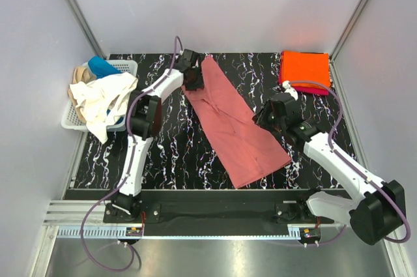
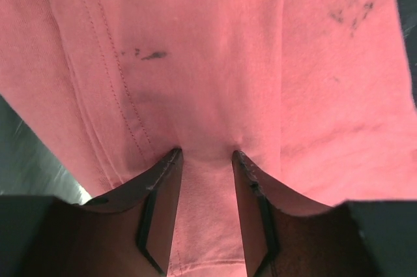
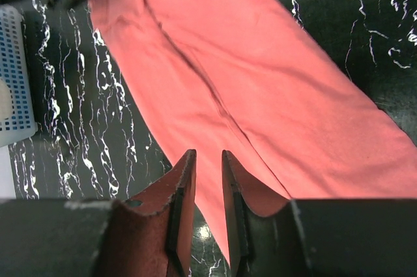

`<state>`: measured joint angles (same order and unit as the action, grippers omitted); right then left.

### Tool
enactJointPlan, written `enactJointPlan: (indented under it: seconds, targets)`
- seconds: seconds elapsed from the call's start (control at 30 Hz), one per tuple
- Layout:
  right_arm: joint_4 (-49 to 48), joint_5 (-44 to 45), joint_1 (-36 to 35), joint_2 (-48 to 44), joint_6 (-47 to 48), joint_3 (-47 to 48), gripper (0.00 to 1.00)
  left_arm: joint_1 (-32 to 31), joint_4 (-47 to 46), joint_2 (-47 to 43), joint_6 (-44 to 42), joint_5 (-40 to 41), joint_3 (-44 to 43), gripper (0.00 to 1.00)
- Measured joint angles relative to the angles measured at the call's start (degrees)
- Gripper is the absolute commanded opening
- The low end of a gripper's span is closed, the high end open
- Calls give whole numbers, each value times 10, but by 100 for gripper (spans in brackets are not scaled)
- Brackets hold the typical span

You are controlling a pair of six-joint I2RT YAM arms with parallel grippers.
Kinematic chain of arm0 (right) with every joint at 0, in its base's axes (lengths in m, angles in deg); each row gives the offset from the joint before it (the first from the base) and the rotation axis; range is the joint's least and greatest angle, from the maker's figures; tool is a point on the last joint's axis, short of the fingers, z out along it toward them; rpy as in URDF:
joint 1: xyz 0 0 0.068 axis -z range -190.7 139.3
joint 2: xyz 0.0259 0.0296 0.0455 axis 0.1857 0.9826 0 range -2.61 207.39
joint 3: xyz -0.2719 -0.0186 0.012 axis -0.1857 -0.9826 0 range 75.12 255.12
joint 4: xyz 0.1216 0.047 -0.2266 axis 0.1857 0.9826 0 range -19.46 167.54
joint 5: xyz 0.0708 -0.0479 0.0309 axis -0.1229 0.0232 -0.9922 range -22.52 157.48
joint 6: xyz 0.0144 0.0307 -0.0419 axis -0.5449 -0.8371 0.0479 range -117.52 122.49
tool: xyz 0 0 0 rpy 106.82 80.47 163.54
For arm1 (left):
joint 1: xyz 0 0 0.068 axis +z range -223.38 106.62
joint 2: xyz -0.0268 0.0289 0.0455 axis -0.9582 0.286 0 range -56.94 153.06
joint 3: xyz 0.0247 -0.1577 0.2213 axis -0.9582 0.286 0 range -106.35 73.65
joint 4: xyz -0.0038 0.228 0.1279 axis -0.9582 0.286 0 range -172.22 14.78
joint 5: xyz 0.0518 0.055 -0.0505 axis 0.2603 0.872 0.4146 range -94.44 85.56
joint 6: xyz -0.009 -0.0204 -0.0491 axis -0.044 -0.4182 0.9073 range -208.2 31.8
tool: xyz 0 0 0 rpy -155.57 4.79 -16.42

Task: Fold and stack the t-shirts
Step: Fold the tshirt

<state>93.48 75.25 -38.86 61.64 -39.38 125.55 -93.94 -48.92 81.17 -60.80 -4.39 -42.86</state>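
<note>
I count six tees. One salmon-pink t-shirt (image 1: pixel 234 127) lies as a long diagonal strip on the table (image 1: pixel 169 153). One orange tee (image 1: pixel 305 68) sits on one magenta tee (image 1: pixel 319 89) in the far right corner. The cream tee (image 1: pixel 104 98), tan tee (image 1: pixel 79 75) and blue tee (image 1: pixel 101 66) are heaped in the one basket (image 1: pixel 71 120) (far left). The left gripper (image 2: pixel 207 154) is open over the strip's far end, and the right gripper (image 3: pixel 207 154) hovers near its right edge.

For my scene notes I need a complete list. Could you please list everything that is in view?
salmon-pink t-shirt: one, dusty pink, a long strip lying diagonally at mid-table
orange t-shirt: one, bright orange, folded, far right corner
magenta t-shirt: one, magenta, under the orange one
cream-white t-shirt: one, cream, hanging over the basket rim
tan t-shirt: one, tan, in the basket
blue t-shirt: one, blue, in the basket
basket: one, white, left table edge
table: one, black, white-veined
left gripper: one, dark, open over the pink shirt's far end
right gripper: one, dark, hovering near its right edge
</note>
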Motion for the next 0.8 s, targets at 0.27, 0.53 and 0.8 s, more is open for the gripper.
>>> enactJointPlan:
  seconds: [0.27,0.53,0.8]
  targets:
    - [-8,-9,0,36,-10,0,29,3,-25,108,-42,-134,-172,54]
    - [-11,2,1,36,-2,0,30,7,-114,-57,-34,-235,35,53]
    - [-9,3,12,35,12,1,30,-44,-244,-256,10,-291,299,38]
